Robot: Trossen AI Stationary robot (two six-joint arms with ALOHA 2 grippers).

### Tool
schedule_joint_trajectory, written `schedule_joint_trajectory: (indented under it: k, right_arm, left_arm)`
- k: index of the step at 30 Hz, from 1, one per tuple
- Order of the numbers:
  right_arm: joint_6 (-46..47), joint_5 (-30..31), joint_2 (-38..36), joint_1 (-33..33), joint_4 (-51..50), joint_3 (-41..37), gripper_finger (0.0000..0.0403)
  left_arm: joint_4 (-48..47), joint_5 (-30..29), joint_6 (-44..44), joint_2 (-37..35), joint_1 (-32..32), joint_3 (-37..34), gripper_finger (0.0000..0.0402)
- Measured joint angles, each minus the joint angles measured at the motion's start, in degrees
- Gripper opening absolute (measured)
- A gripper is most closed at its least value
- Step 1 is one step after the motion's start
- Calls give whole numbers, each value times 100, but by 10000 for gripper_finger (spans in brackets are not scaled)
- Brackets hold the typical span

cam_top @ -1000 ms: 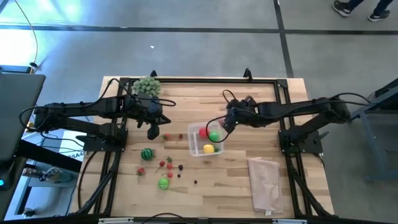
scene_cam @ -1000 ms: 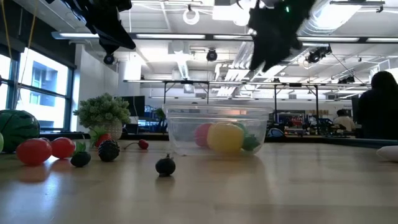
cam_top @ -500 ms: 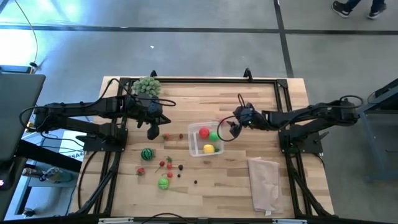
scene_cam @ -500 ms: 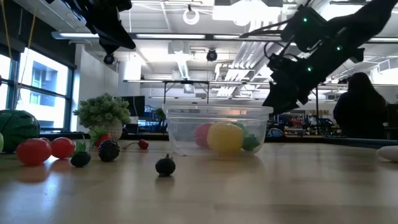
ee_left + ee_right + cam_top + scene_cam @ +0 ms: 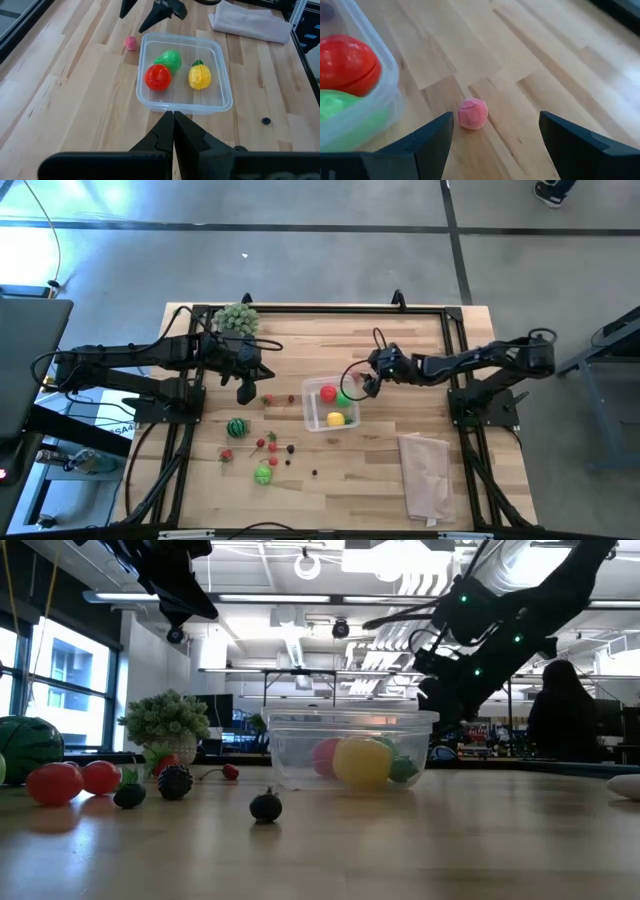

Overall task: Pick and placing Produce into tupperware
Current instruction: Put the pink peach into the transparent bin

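Note:
The clear tupperware (image 5: 330, 405) stands mid-table and holds a red ball (image 5: 158, 77), a green piece (image 5: 169, 59) and a yellow fruit (image 5: 199, 76). A small pink ball (image 5: 472, 113) lies on the wood just beyond its far right corner. My right gripper (image 5: 495, 117) is open and low at that corner (image 5: 365, 383), one finger on either side of the pink ball without touching it. My left gripper (image 5: 173, 120) is shut and hovers left of the tupperware (image 5: 245, 390). More produce lies at near left: a striped green ball (image 5: 236, 427), red pieces (image 5: 268, 399), a green piece (image 5: 262, 474) and dark berries (image 5: 290, 448).
A bushy pale-green plant (image 5: 237, 317) stands at the far left corner. A folded beige cloth (image 5: 425, 475) lies at near right. Black frame rails (image 5: 320, 308) run along the table's edges. A person (image 5: 560, 710) shows in the room behind. Bare wood lies between tupperware and cloth.
My right gripper has come down from above the tupperware's far right corner to table height just outside it, tipping from steeply downward toward level. The produce and the tupperware have stayed where they were.

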Motion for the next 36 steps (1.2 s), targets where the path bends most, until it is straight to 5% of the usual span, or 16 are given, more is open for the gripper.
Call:
schedule_joint_trajectory:
  k: [15, 36]
  right_arm:
    - [-18, -849, 758, -226, 898, 2, 287]
    - [-295, -854, 1025, -226, 1239, 2, 264]
  left_arm:
    - [1, 0, 2, 0, 1, 0, 1]
    - [0, 0, 2, 0, 0, 0, 1]
